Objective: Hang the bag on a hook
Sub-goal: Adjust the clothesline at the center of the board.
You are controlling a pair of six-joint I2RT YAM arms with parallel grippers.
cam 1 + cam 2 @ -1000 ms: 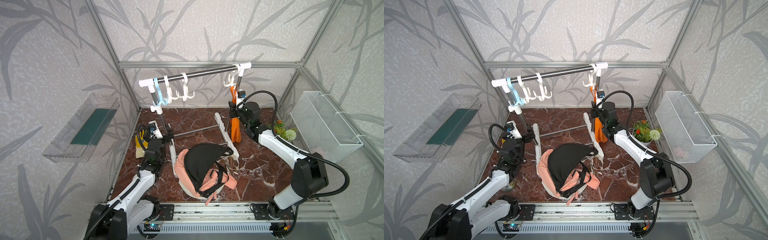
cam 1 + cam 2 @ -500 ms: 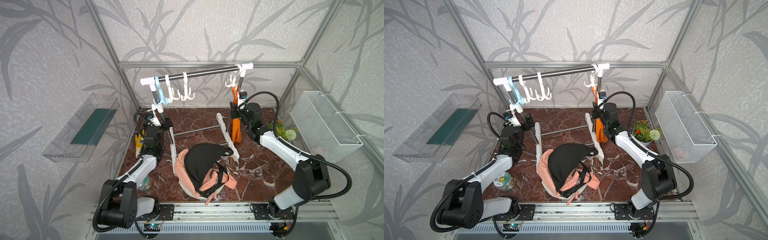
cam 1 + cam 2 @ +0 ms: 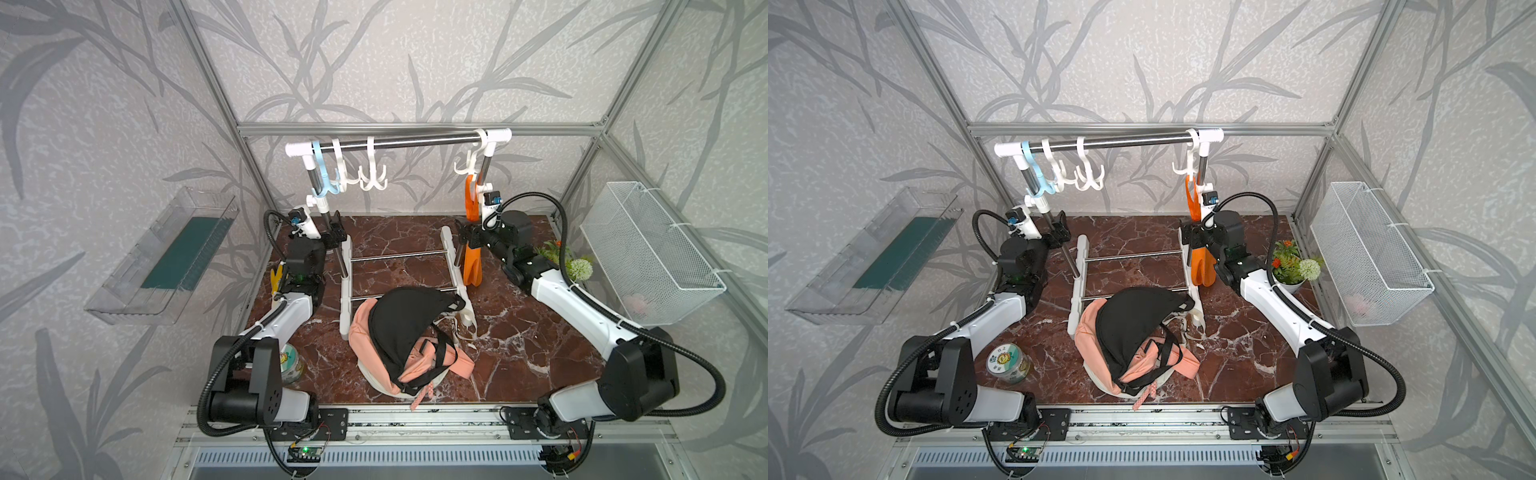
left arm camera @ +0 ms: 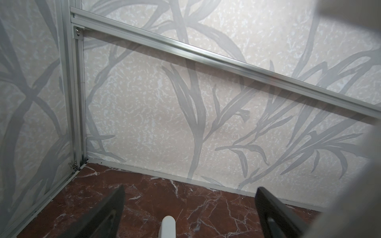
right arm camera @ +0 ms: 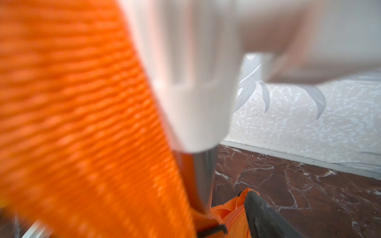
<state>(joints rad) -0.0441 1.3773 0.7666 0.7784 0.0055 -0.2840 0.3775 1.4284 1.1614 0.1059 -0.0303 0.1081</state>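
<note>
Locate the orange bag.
In both top views the orange bag hangs at the right end of the rail, under the white hook, beside the right gripper.

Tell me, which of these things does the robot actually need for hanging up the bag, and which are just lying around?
For the job:
- orange bag
- white hook at its strap
- rack rail

Just lying about:
- pink backpack
- tin
- potted flowers
- wire basket
- clear wall shelf

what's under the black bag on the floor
Under the black bag lies a pink backpack, showing past its edges. The bag also covers part of the rack's near rod. Anything else beneath is hidden.
</note>
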